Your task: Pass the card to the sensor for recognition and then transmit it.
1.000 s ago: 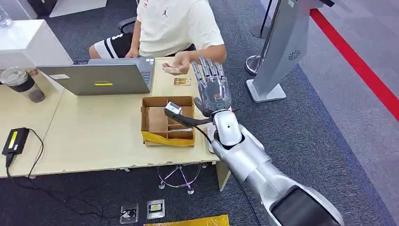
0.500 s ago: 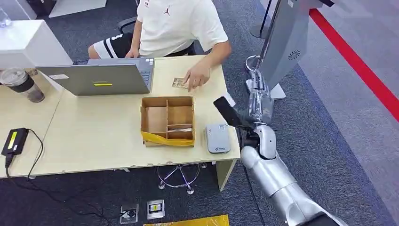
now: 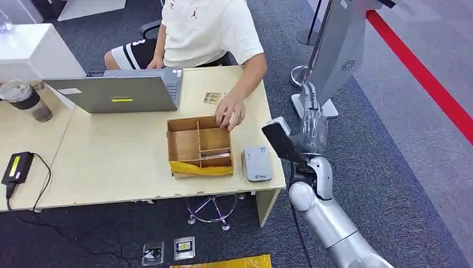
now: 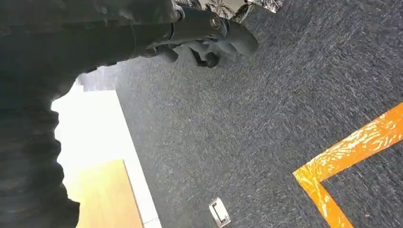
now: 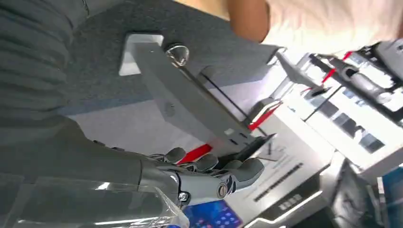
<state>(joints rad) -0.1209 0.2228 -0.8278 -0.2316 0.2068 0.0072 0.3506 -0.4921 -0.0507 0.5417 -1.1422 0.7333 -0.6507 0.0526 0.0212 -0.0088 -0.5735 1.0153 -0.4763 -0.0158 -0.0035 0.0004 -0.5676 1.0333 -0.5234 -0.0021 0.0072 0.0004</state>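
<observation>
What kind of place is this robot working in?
Probably an office or reception area: a person sits at a desk with a laptop, on grey carpet, beside a standing kiosk.

right hand (image 3: 312,125) raised, empty, fingers (image 5: 247,168) lightly curled; left hand (image 4: 209,33) hanging

1. Floor's dark grey carpet (image 3: 368,167) pretty much everywhere, running under and past the right hand (image 3: 312,125).
2. Red stripe (image 3: 429,84) cuts diagonally across the paler floor out beyond the hand.
3. Grey kiosk stand (image 3: 334,56) sits just behind the hand, with its flat base on the carpet.
4. Light wood tabletop (image 3: 111,162) is off to the hand's inner side.
5. Orange tape (image 4: 342,161) is stuck on the carpet in the left wrist view.
</observation>
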